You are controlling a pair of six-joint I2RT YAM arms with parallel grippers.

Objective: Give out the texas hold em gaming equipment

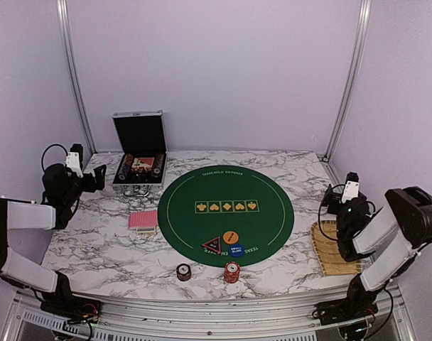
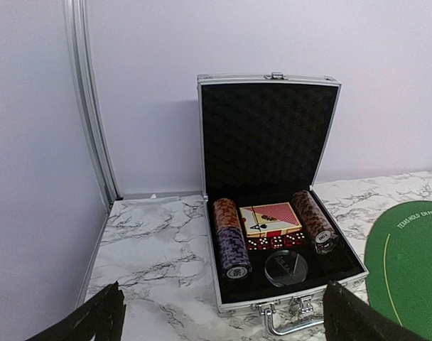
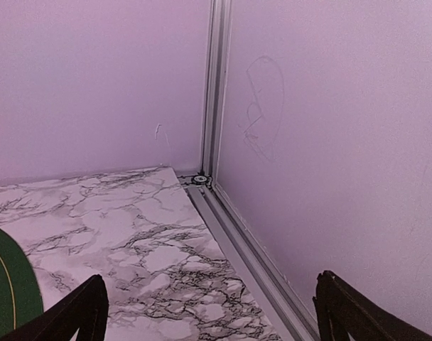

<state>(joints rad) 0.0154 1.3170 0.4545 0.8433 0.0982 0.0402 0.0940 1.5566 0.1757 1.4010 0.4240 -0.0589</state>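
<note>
A deck of pink-red-backed cards (image 1: 143,220) lies on the marble left of the round green mat (image 1: 225,211). An orange disc (image 1: 231,236), a blue disc (image 1: 236,250) and a triangular red-black marker (image 1: 213,246) sit on the mat's near part. In front of the mat stand a dark chip stack (image 1: 183,272) and a red chip stack (image 1: 231,271). My left gripper (image 1: 96,177) (image 2: 223,312) hangs open, facing the open case (image 2: 273,213), and holds nothing. My right gripper (image 1: 331,202) (image 3: 210,302) is open and empty over bare marble near the back right corner.
The black metal-edged case (image 1: 139,153) stands open at the back left, holding chip rolls (image 2: 230,238), a card box (image 2: 271,219), red dice (image 2: 276,242) and a clear disc (image 2: 285,268). A woven bamboo tray (image 1: 333,252) lies at the right edge under the right arm. Purple walls enclose the table.
</note>
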